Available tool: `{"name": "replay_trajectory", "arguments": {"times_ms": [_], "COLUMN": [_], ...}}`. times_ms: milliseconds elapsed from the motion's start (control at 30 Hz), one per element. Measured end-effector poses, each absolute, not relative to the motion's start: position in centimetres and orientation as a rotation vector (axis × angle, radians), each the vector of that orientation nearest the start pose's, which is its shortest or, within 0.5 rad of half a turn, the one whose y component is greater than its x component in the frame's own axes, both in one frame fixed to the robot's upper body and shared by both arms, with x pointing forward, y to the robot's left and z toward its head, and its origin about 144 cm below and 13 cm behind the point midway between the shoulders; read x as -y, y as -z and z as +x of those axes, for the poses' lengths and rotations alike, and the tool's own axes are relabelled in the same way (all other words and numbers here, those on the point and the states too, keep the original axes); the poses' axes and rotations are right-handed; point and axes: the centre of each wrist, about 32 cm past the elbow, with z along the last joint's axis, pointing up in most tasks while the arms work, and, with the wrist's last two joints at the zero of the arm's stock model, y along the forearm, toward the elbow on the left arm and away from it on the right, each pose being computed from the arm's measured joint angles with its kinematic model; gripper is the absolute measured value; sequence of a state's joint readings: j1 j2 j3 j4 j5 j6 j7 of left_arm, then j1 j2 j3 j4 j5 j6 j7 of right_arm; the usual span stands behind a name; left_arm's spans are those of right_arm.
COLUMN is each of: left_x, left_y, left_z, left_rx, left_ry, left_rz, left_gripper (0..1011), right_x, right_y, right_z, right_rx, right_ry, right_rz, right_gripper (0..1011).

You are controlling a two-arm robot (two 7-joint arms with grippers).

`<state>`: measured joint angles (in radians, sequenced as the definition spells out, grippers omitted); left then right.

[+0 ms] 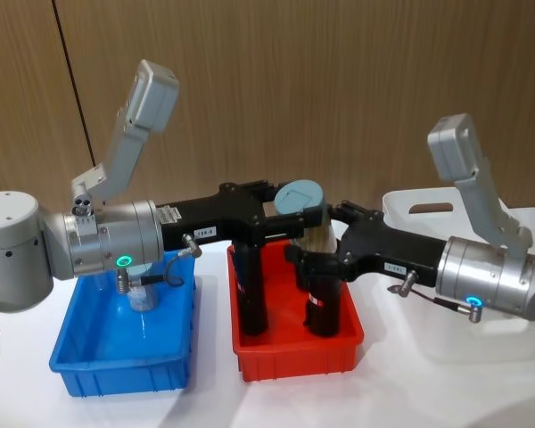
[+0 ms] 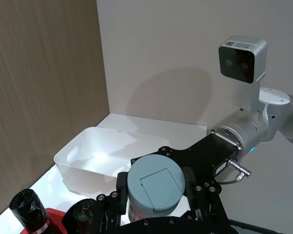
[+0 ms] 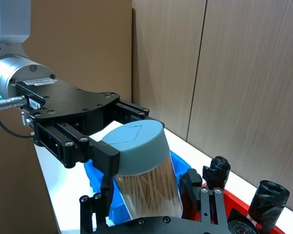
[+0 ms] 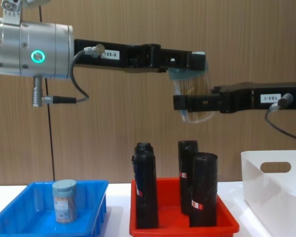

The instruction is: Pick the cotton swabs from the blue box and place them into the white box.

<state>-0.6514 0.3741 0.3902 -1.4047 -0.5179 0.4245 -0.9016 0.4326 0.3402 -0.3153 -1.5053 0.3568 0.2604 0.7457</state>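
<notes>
Wood-panelled wall behind, left gripper [image 1: 292, 214] clamps the cotton swabs [image 1: 300, 197] lid above the red tray [image 1: 294, 361], right gripper [image 1: 317, 244] alongside, grip unclear, white box [image 1: 394, 201] at three o'clock.

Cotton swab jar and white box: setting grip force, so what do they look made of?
The cotton swab jar, in the left gripper: clear glossy plastic, sticks show through; lid looks matte blue-grey plastic. The white box: smooth, probably plastic, slight sheen.

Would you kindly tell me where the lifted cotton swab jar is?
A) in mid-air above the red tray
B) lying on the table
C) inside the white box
A: the cotton swab jar hangs above the red tray, gripped by the left end effector.
</notes>
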Motion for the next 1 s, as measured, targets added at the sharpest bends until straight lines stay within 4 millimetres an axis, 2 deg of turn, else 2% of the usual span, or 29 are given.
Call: {"name": "replay_trajectory", "arguments": {"times_ms": [333,400,1000], "left_x": [-24.16,-24.16,-24.16], "left_y": [-132.22,-132.22,-132.22], "left_z": [59.46,59.46,59.46], "left_rx": [-0.07,-0.07,-0.069], "left_ry": [-0.373,-0.373,-0.372], "left_rz": [0.077,0.077,0.075], "left_gripper": [690,690,689], "right_x": [23.45,23.41,23.09], "right_y": [-126.63,-126.64,-126.82], "right_z": [55.52,55.51,55.45], "right_rx": [0.045,0.045,0.051], "right_ry": [0.554,0.553,0.547], "right_rz": [-0.073,-0.072,-0.063], "right_gripper": [708,681,657]}}
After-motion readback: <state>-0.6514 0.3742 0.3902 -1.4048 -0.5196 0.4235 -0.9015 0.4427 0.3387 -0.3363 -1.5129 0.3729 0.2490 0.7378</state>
